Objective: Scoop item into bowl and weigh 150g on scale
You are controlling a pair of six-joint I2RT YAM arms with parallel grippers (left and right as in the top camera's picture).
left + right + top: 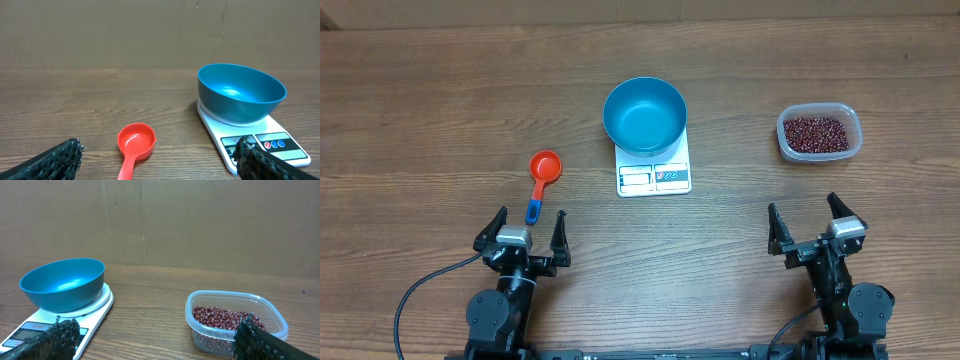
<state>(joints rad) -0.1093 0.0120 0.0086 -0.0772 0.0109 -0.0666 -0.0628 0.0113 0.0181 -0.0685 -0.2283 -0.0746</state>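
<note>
The blue bowl (644, 115) (241, 92) (63, 283) stands empty on the white scale (655, 176) (265, 145) (35, 329) at the table's middle. Dark red-brown beans (814, 132) (225, 318) fill a clear plastic tub (819, 134) (235, 322) at the right. A red measuring scoop (543, 172) (135, 143) with a blue handle end lies on the wood left of the scale. My left gripper (528, 235) (159, 157) hangs open just short of the scoop. Near the front right, my right gripper (812, 222) (155, 337) is open, well short of the tub.
Bare wooden tabletop (440, 110) lies all around the objects. A brown cardboard wall (150, 30) backs the table's far edge. A black cable (420, 290) runs from the left gripper.
</note>
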